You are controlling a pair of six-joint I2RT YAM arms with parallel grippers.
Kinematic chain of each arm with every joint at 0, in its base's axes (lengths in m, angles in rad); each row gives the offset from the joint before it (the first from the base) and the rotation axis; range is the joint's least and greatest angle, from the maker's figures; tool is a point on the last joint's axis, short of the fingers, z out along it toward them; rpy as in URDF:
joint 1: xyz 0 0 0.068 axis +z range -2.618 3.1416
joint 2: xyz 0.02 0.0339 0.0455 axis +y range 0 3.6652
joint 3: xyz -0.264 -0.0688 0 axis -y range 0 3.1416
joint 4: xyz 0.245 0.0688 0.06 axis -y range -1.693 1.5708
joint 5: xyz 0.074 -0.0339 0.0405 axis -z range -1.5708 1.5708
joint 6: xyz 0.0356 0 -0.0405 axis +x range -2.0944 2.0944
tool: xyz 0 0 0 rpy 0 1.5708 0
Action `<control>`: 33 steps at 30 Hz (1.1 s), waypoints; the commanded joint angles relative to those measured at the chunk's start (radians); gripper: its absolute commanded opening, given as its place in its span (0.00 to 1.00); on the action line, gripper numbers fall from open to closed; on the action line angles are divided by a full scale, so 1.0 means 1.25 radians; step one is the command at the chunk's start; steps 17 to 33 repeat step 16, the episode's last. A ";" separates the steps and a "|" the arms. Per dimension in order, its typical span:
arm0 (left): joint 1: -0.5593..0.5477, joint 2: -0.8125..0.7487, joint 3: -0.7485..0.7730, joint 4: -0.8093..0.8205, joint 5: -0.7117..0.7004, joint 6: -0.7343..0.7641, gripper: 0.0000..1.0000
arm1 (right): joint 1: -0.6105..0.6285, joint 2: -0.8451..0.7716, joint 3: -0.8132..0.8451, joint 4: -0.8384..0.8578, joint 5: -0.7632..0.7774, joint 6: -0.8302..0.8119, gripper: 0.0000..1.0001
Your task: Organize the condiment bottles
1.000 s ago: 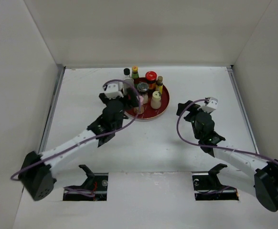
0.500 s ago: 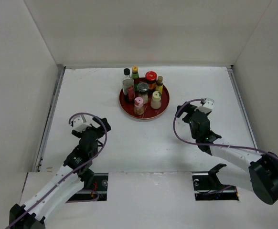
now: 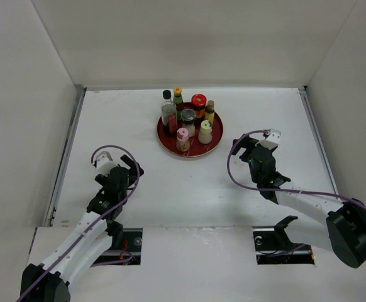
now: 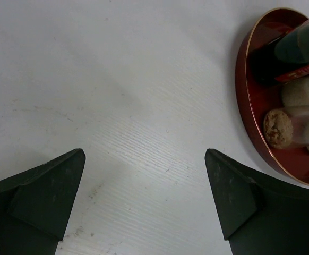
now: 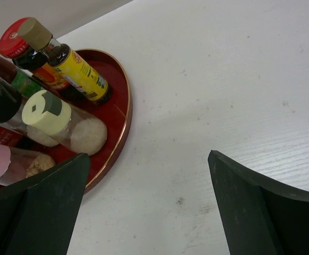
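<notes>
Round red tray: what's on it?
Seven upright condiment bottles crowd the round red tray, pink-capped bottle and cream-capped bottle frontmost. The tray floor beneath them is partly visible.

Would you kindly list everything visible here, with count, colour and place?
tall clear bottle: one, black cap, tray's back left
green bottle: one, yellow cap, tray's back
jar: one, red lid, tray's back
yellow bottle: one, brown cap, tray's right
grey-lidded shaker: one, clear, tray's middle
pink-capped shaker: one, clear, tray's front
cream-capped shaker: one, clear, tray's front right
tray: one, red, far middle of table
table: one, white, under everything
left arm: one, black and white, near left, jaws open
right arm: one, black and white, right of tray, jaws open
</notes>
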 commanded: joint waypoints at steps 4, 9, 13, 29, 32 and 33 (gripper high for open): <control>0.021 -0.003 -0.001 0.020 0.011 -0.012 1.00 | 0.009 0.004 0.036 0.028 0.020 -0.009 1.00; 0.009 0.004 0.015 0.021 0.005 -0.010 1.00 | 0.010 0.010 0.038 0.027 0.020 -0.009 1.00; 0.009 0.018 0.028 0.016 0.006 -0.007 1.00 | 0.010 0.008 0.036 0.027 0.019 -0.007 1.00; 0.006 0.040 0.037 0.016 0.001 -0.001 1.00 | 0.013 -0.001 0.036 0.027 0.020 -0.009 1.00; 0.006 0.040 0.037 0.016 0.001 -0.001 1.00 | 0.013 -0.001 0.036 0.027 0.020 -0.009 1.00; 0.006 0.040 0.037 0.016 0.001 -0.001 1.00 | 0.013 -0.001 0.036 0.027 0.020 -0.009 1.00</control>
